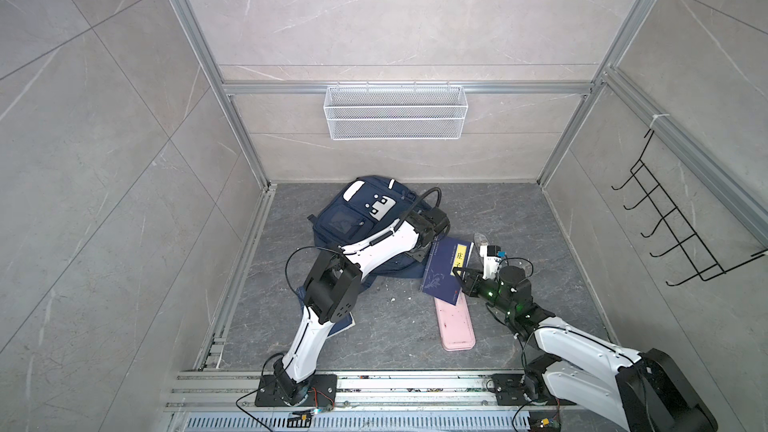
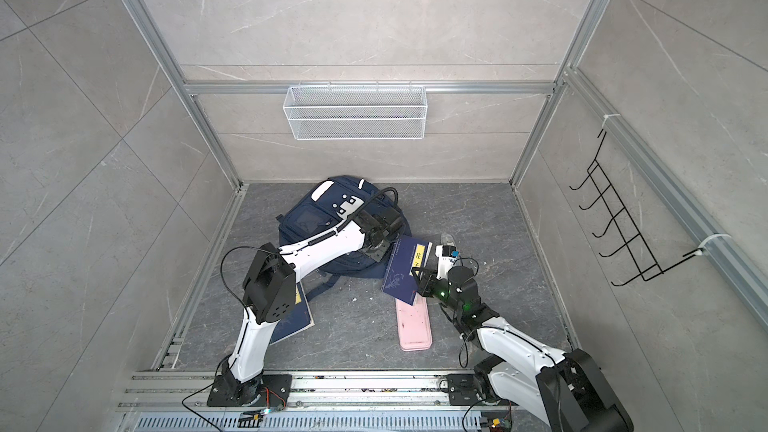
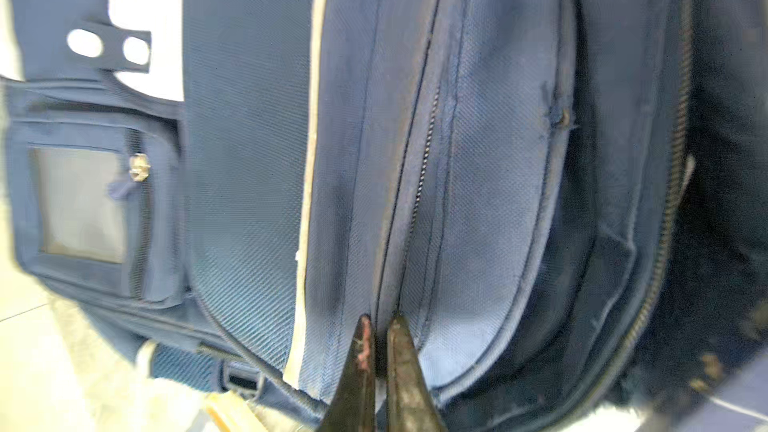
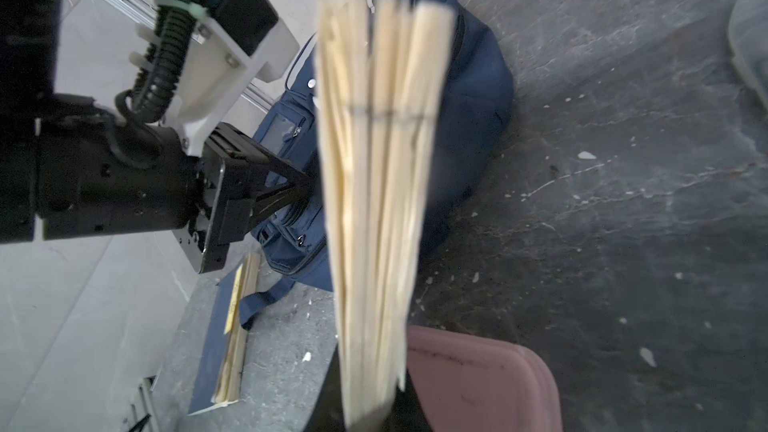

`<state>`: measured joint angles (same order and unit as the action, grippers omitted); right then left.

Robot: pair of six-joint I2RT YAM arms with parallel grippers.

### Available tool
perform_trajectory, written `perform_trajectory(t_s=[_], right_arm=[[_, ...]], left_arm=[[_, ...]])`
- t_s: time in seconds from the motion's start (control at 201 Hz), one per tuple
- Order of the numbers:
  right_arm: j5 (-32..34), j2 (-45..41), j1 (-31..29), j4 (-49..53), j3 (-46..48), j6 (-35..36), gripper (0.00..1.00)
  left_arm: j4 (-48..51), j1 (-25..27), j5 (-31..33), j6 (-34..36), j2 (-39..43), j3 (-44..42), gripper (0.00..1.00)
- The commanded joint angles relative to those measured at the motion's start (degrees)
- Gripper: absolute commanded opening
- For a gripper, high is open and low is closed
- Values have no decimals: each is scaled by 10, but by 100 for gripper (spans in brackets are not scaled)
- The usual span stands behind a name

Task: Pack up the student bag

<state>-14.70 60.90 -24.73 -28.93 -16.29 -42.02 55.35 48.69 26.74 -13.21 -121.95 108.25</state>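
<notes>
Navy-blue fabric forms the one bag (image 1: pixel 353 218), lying front upward at the rear middle of the dark surface (image 1: pixel 374 338). The left fingers (image 3: pixel 361 367) are pressed nearly together on a fold beside one of its zips. Two navy books with yellow labels show. The raised book (image 1: pixel 444 272) is clamped, tilted, in the right fingers (image 1: pixel 464 277), just beside the bag and above one pink case (image 1: pixel 455 326). The flat book (image 2: pixel 293 322) lies under the left arm. One white wire basket (image 1: pixel 395 112) hangs on the back wall.
</notes>
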Motion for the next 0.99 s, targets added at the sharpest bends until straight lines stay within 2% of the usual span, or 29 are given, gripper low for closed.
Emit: perform_trajectory(t_s=[0.0,0.189,0.443,0.702,0.916,0.986], right_arm=[[-37,-26,1,40,-60,-59,0],[-28,-51,1,149,-125,-89,0],[20,-56,1,204,-153,-124,0],[32,-25,0,154,-146,-150,0],[-12,120,1,39,-187,-189,0],[-30,178,1,-30,-199,-233,0]], left_arm=[[21,-6,31,14,70,37,0],[34,-12,31,20,102,64,0],[32,-29,-6,4,142,86,0],[35,-47,-60,-4,164,93,0],[31,-51,-87,-15,177,89,0],[28,-57,-101,-20,179,90,0]])
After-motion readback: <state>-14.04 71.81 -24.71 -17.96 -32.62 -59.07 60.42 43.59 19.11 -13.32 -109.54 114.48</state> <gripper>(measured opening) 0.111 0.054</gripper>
